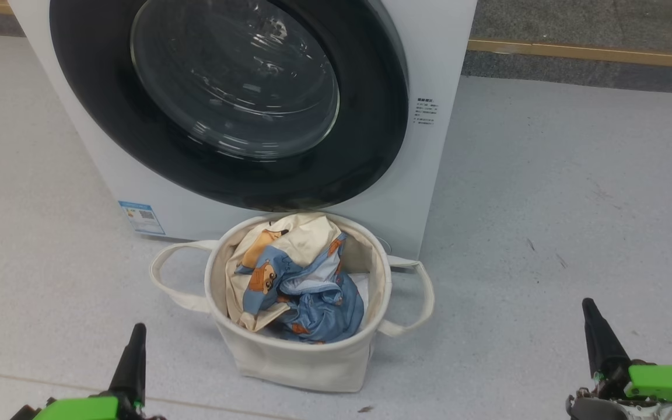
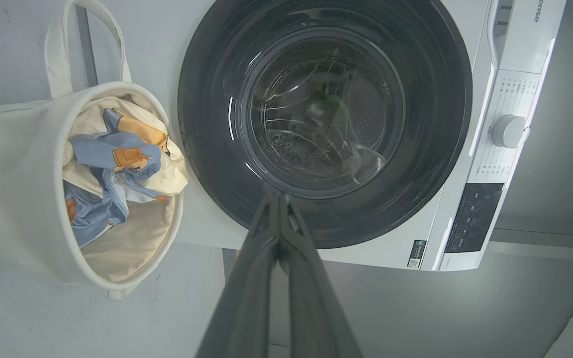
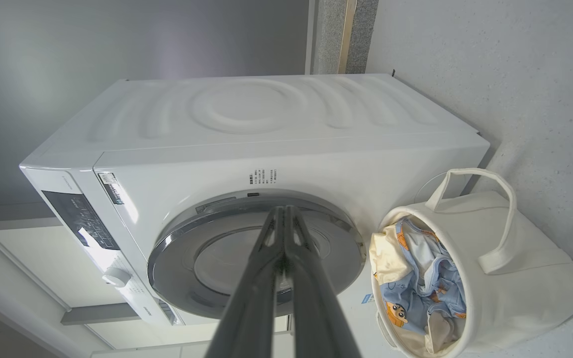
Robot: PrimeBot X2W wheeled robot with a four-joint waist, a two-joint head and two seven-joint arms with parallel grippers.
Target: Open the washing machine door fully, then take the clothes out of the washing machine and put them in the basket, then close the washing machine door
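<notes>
Dead ahead on the floor, midway between left gripper (image 1: 135,350) and right gripper (image 1: 597,329), both clenched on nothing: basket (image 1: 295,361) holding the clothes (image 1: 307,297). Just on its far side, washing machine door (image 1: 97,116) flush against the washing machine (image 1: 435,46), slightly nearer the left arm. Looks finished, nothing left to reach for.

Bright, even light; streaky glare on the washing machine door (image 1: 230,96); wrist views warped.

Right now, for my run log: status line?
black-rimmed round glass door closed; blue bear-print clothes in cream canvas basket; left pincer shut; right pincer shut
</notes>
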